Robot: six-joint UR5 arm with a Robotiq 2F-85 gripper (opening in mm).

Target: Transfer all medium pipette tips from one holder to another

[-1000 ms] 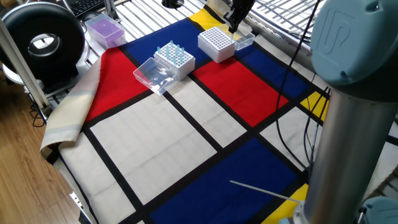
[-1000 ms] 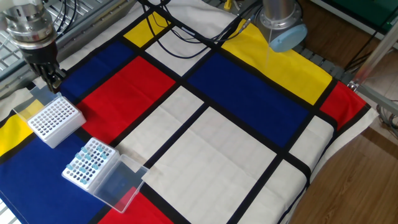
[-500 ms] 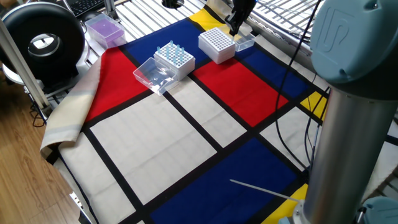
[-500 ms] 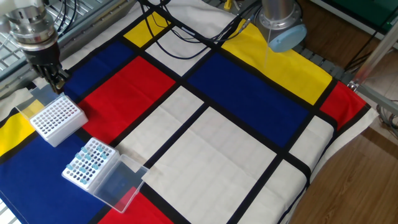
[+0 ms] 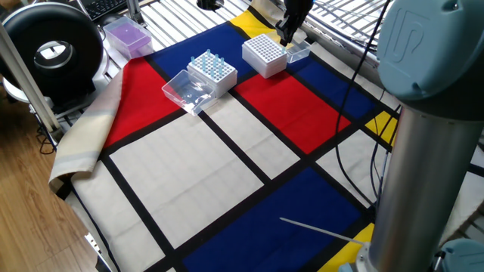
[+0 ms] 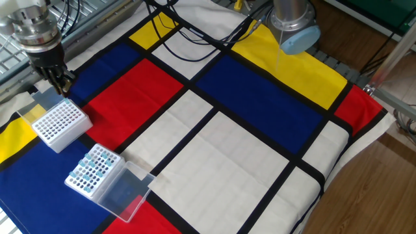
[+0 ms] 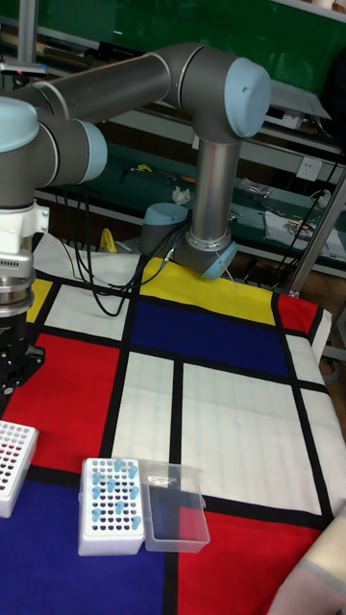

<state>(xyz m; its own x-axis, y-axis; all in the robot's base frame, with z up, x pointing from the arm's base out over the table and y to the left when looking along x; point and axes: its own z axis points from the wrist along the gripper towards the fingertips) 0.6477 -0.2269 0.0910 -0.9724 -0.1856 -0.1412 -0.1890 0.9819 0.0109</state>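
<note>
the medium pipette tips [image 5: 209, 61] are seen standing in a white holder [image 6: 95, 170] on the blue patch of the checked cloth [image 6: 214, 140], its clear lid [image 7: 176, 520] folded open beside it. a second white holder [image 5: 264, 53], with one tip seen in it, is set near the first. the gripper [image 6: 63, 85] is held just above the far edge of that second holder, and whether its fingers are spread or pressed together cannot be told.

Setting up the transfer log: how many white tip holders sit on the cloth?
2. One holder lies just below the gripper and holds one pale-blue tip. The other holder, farther from the cloth's edge with its clear lid open, carries the other pale-blue tips.
</note>
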